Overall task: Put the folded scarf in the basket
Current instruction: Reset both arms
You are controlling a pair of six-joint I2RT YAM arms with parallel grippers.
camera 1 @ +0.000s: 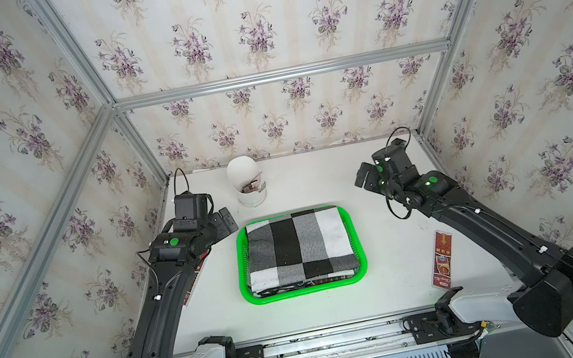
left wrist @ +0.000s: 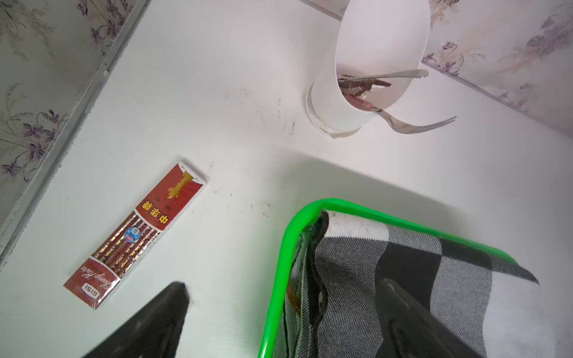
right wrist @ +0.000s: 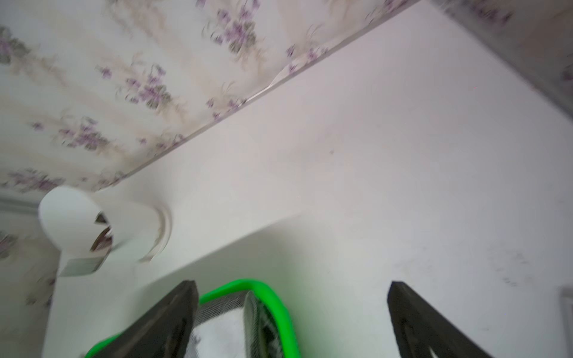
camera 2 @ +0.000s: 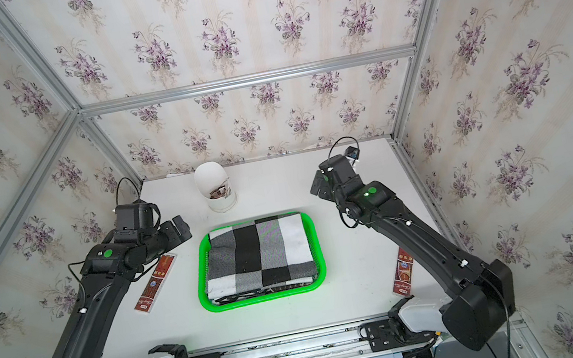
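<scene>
Inside the basket (camera 1: 242, 271) the folded scarf (camera 1: 298, 245) lies flat, its far edge overlapping the rim. The left gripper (camera 1: 227, 220) and right gripper (camera 1: 362, 174) flank it, jaws spread and empty. A low retreat could snag the cloth and drag it out; the blurred right wrist view may hide contact.

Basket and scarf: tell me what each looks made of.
The basket looks like moulded plastic, bright green with a glossy rim and perforated walls. The scarf seems a soft knitted or woven textile, matte, with visible weave grain and folded layers.
</scene>
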